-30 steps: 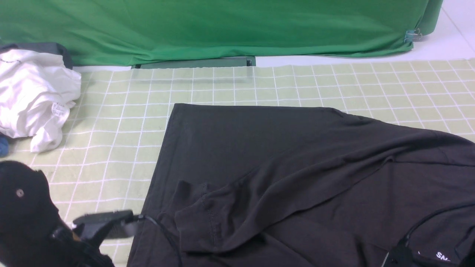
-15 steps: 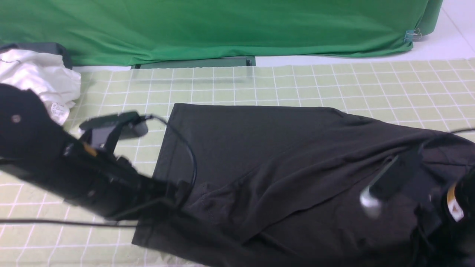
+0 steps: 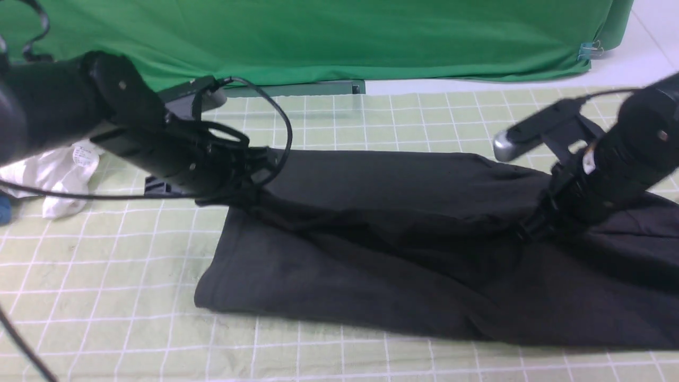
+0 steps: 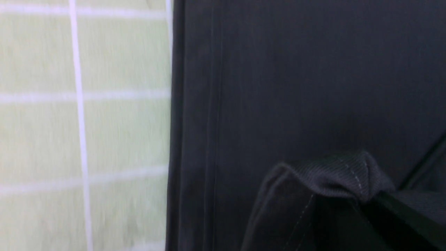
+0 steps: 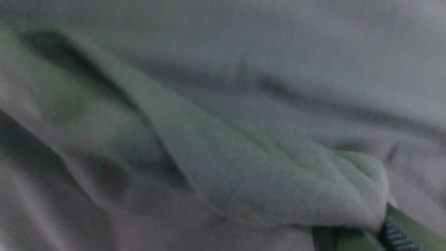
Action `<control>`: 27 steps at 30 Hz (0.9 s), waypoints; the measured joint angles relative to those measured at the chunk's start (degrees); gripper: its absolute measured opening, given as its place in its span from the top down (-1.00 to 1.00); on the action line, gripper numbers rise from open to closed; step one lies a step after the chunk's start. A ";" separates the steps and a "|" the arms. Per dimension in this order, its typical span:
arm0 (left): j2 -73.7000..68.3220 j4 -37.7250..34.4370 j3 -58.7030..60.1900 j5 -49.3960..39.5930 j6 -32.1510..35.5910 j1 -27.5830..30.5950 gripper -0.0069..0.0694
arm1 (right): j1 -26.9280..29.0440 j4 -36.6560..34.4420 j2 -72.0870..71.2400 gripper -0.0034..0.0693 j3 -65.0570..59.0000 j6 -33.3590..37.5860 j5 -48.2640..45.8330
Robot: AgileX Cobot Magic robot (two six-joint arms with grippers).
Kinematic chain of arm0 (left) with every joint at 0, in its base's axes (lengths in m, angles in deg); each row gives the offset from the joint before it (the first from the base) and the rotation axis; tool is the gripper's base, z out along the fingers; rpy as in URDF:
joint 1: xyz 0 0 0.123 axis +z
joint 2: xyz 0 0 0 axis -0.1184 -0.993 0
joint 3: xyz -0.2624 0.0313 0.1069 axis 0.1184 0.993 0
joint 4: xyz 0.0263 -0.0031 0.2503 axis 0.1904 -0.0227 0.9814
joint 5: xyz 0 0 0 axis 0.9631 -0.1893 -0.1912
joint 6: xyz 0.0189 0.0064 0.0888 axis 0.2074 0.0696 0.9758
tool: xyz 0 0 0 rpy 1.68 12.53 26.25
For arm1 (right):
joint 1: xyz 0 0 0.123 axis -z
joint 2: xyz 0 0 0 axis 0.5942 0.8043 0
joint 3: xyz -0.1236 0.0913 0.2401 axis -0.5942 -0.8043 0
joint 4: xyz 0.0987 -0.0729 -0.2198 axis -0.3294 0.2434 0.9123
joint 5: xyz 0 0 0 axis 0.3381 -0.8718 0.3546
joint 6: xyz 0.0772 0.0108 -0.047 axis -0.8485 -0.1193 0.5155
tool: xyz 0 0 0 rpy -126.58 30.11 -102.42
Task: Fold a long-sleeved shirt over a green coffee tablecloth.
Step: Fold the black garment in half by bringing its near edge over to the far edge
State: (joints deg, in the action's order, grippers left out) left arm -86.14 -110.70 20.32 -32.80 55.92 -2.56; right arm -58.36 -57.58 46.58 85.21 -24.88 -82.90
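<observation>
Charcoal shirt (image 3: 371,265) swallows left gripper (image 3: 253,197) and right gripper (image 3: 525,231) tips, both pinching it

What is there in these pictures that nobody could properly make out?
- Front view: the tips of the left gripper and right gripper are lost in dark folds of the shirt, black on black.
- Front view: the shirt's right end is cut off by the picture's edge.
- Front view: the white garment is mostly hidden behind the left arm.
- Right wrist view: blurred and washed out, showing only pinched fabric.
</observation>
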 joint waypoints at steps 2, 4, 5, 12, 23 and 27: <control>-1.46 -0.18 -1.69 0.16 0.00 0.28 0.74 | 0.12 0.00 1.41 0.82 1.38 0.00 1.21; -4.07 -0.21 -4.97 0.24 0.00 0.83 0.74 | 0.24 0.00 4.72 0.82 3.74 0.00 2.99; -4.83 -0.27 -5.93 0.29 0.00 1.08 0.74 | 0.24 0.00 5.76 0.82 4.64 0.00 3.28; -9.87 -3.00 -11.22 -0.29 0.00 4.87 0.74 | 2.30 -0.11 12.12 0.82 11.56 0.06 3.91; -14.13 -7.37 -11.52 6.41 2.35 5.69 0.74 | 6.09 -0.17 17.28 0.81 13.06 0.13 10.17; -15.47 -7.75 -11.52 8.73 2.35 5.69 0.74 | 6.09 -0.17 18.81 0.76 13.06 0.13 11.84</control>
State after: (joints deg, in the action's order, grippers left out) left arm -101.61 -118.44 8.80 -24.07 58.27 3.12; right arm -52.28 -57.75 65.39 98.27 -24.75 -71.06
